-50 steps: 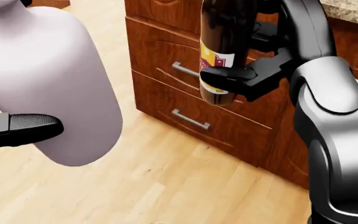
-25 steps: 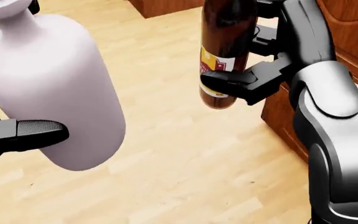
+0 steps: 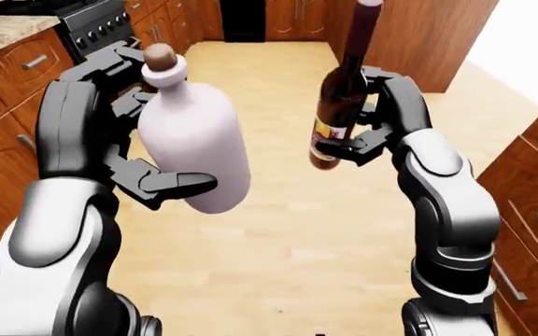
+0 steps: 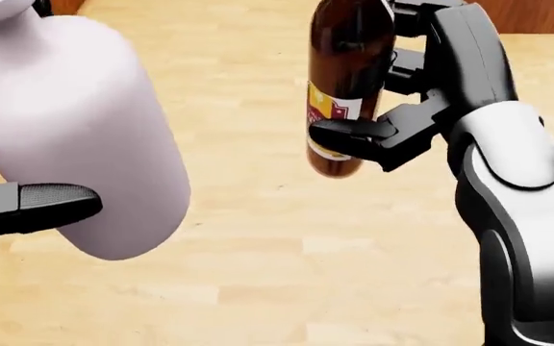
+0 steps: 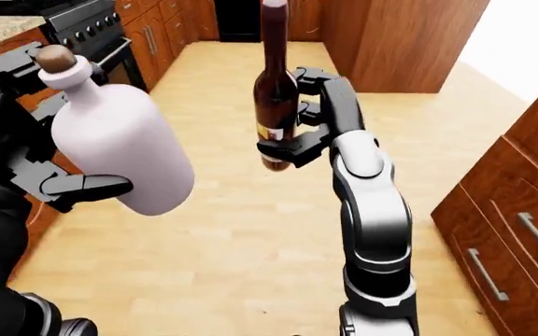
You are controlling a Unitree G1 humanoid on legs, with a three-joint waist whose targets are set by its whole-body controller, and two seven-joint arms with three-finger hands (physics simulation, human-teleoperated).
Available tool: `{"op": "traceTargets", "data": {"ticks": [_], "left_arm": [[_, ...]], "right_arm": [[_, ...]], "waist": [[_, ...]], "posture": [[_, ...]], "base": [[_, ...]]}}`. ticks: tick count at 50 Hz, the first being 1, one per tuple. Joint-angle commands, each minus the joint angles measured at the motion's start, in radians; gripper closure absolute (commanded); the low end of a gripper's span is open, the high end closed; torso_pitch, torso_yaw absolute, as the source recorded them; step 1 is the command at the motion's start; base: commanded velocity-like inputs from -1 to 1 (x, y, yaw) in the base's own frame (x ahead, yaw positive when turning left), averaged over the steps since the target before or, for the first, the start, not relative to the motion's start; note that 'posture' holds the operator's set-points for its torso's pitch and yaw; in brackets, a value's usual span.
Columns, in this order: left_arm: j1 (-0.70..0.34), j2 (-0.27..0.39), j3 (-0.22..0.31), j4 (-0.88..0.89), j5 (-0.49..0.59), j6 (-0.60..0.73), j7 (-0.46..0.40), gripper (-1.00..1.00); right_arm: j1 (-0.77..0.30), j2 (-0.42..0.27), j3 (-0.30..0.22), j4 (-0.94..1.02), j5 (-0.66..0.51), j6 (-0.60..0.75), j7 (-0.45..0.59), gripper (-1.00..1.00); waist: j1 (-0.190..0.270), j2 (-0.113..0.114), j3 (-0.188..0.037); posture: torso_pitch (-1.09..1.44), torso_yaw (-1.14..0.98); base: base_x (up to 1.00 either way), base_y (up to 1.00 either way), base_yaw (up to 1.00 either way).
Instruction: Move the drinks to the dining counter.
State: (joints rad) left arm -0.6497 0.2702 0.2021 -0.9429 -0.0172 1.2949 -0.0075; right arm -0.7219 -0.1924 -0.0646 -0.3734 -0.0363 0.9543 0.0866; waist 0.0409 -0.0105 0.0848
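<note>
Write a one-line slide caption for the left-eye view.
Left hand carrying a white corked bottle, right hand a dark wine bottle, above the kitchen's wooden floor.

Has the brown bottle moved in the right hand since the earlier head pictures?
No. The brown bottle sits the same in the right hand; the fingers cross its label as before. Only the cabinets slid out of view, so the camera turned.

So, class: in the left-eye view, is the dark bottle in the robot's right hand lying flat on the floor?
No: the dark bottle is held upright in the right hand, above the wooden floor.
</note>
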Motion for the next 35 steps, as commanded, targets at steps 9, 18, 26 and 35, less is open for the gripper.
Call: {"op": "traceTargets", "data": {"ticks": [9,18,26,35], "left_arm": [[-0.020,-0.002,-0.018,-0.005,-0.002,-0.039,-0.005,1.00],[-0.016,-0.009,-0.026,0.004,0.006,-0.050,-0.006,1.00],[-0.020,-0.014,-0.028,-0.003,0.007,-0.043,-0.008,1.00],[-0.043,-0.011,-0.036,-0.017,0.013,-0.010,-0.008,1.00]], "right_arm": [[-0.029,-0.030,-0.067,-0.060,-0.010,-0.052,-0.063,1.00],[-0.020,-0.034,-0.072,-0.061,0.007,-0.065,-0.077,1.00],[-0.013,-0.032,-0.069,-0.063,0.014,-0.072,-0.086,1.00],[0.014,-0.025,-0.061,-0.082,0.016,-0.081,-0.090,1.00]], "waist": [[-0.035,-0.009,-0.023],[-0.049,0.101,-0.020],[-0.003,0.035,-0.063],[-0.032,-0.039,-0.048]], "posture": [[0.00,0.00],[0.00,0.00],[0.00,0.00],[0.00,0.00]], "base": [[0.40,-0.01,0.00],[0.71,-0.03,0.00],[0.86,-0.02,0.00],[0.90,-0.02,0.00]]}}
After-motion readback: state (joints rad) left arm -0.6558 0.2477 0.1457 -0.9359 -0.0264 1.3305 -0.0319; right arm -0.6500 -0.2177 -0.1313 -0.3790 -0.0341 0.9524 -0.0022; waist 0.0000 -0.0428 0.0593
